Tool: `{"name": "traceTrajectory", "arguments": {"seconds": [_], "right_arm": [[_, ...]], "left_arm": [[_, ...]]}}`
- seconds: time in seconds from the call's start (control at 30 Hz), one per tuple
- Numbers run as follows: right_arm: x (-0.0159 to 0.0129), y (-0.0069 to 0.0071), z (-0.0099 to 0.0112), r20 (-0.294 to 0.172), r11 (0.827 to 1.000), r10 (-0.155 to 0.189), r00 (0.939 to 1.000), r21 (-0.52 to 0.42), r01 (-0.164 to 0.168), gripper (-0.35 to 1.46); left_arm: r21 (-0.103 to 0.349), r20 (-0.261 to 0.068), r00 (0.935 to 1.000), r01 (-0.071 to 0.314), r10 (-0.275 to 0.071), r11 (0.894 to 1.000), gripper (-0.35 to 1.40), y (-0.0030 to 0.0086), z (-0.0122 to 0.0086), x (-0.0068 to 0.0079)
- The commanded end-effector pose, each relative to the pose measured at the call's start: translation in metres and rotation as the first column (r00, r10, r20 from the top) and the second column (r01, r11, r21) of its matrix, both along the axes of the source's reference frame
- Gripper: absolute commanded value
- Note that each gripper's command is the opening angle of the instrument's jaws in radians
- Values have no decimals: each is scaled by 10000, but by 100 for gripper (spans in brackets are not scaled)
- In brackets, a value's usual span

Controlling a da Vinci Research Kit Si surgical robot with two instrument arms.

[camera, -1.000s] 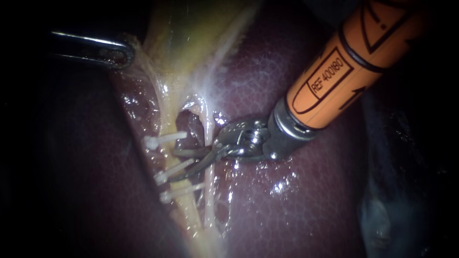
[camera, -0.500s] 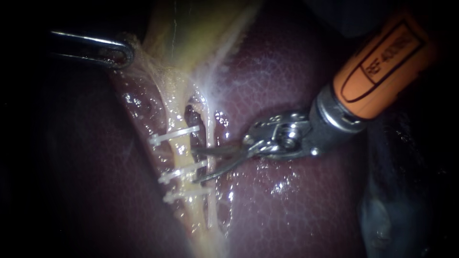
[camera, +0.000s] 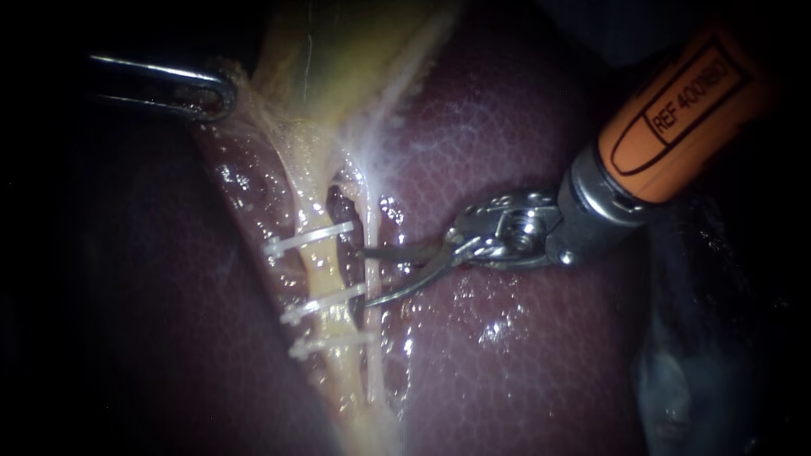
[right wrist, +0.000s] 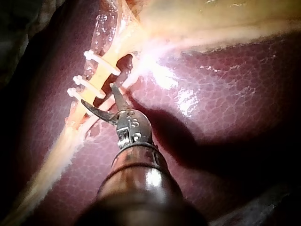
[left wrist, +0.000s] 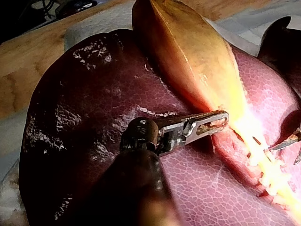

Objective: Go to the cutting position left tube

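The yellow left tube (camera: 323, 272) carries three white clips; the upper clip (camera: 308, 239) and middle clip (camera: 325, 301) leave a bare stretch between them. A thin pale right tube (camera: 371, 228) runs beside it. My right instrument (camera: 367, 276), with an orange shaft and curved blades, stands open, its tips level with that bare stretch and reaching the thin right tube, short of the left tube. In the right wrist view the open blades (right wrist: 97, 93) point at the clips (right wrist: 89, 87). My left instrument (camera: 215, 95) is shut on the gallbladder's edge (left wrist: 221, 117).
The yellow-green gallbladder (camera: 338, 51) is stretched upward away from the tubes. Dark red, wet liver (camera: 507, 380) surrounds both tubes. A small opening (camera: 342, 211) lies between the tubes above the upper clip. A wooden bench (left wrist: 28, 56) shows behind the liver.
My right instrument has drawn back to the right, out from across the tubes, and its blades have opened wider. The left instrument has held still.
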State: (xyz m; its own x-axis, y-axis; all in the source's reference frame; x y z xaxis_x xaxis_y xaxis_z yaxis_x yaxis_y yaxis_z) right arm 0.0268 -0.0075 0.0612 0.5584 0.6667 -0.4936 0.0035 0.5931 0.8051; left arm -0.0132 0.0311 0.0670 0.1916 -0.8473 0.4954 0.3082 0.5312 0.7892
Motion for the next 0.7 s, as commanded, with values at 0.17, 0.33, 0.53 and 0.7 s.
{"name": "traceTrajectory", "arguments": {"seconds": [0.17, 0.33, 0.53, 0.7], "right_arm": [[5, -6, 28, -125, 9993, -90, 9999, 364, 94, 127], [11, -9, 52, -325, 9954, -135, 9994, 945, 165, 127], [16, -4, 66, -827, 9846, 52, 9966, 1748, 94, 127], [28, 0, 62, -1437, 9648, 265, 9893, 2626, 123, 127]], "left_arm": [[-5, 0, 10000, 2, -2, 10000, -35, 0, 0, 0], [-7, -2, 10000, 3, -3, 10000, -35, 0, 0, 0], [-10, -3, 10000, 3, -3, 10000, -35, -1, 1, 0], [-12, -1, 10000, 0, 0, 10000, -35, -1, 2, 0]]}}
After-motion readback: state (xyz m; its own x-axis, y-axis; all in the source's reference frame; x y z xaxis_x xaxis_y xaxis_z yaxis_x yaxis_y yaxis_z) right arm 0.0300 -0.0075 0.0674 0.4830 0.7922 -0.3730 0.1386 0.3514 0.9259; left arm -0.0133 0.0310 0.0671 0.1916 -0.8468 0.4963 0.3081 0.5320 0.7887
